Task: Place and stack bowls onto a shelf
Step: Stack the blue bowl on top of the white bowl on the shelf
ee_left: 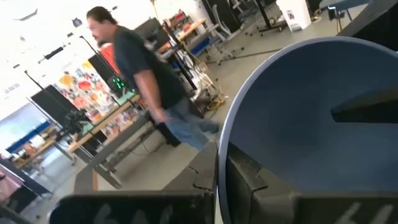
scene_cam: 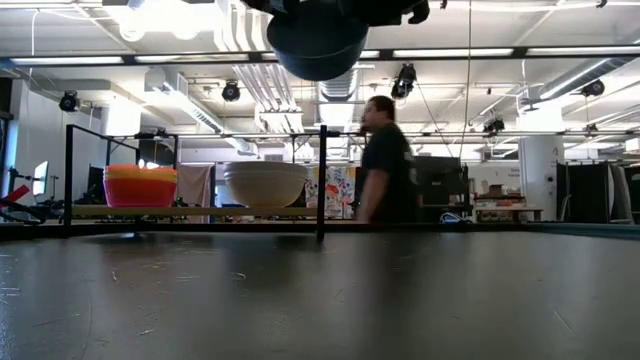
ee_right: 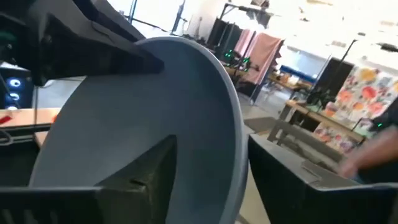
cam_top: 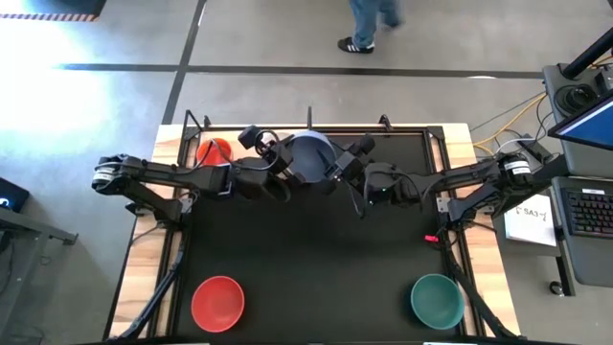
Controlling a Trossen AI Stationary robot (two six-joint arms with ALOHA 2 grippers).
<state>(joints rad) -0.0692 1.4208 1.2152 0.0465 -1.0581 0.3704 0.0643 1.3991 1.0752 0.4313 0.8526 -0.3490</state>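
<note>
A pale blue bowl (cam_top: 311, 156) hangs high over the table's far middle, between my two grippers; it also shows in the low view (scene_cam: 318, 45). My left gripper (cam_top: 287, 166) is shut on its left rim and my right gripper (cam_top: 336, 172) is open around its right rim. Below it, a white bowl (scene_cam: 265, 183) and a stack of small bowls with an orange-red one on top (scene_cam: 140, 185) stand on the light-wood shelf (scene_cam: 200, 211). A red bowl (cam_top: 217, 302) and a teal bowl (cam_top: 437, 299) rest on the black mat near the front edge. My left gripper holds the pale blue bowl's rim (ee_left: 221, 146) on its left side, one finger inside the bowl and one outside. The fingers come level from the table's left. The bowl is lifted clear, open side up. My right gripper is open around the bowl's rim (ee_right: 238, 134) on its right side, one finger (ee_right: 146, 177) inside the bowl and one (ee_right: 283, 171) outside. The fingers come level from the table's right. The bowl is clear of the shelf and of the white bowl.
A black metal frame (scene_cam: 321, 180) stands around the shelf at the table's far edge. A person (scene_cam: 385, 160) walks in the room behind the table. Cables and a red-lit device (cam_top: 431, 237) lie by the right arm's base.
</note>
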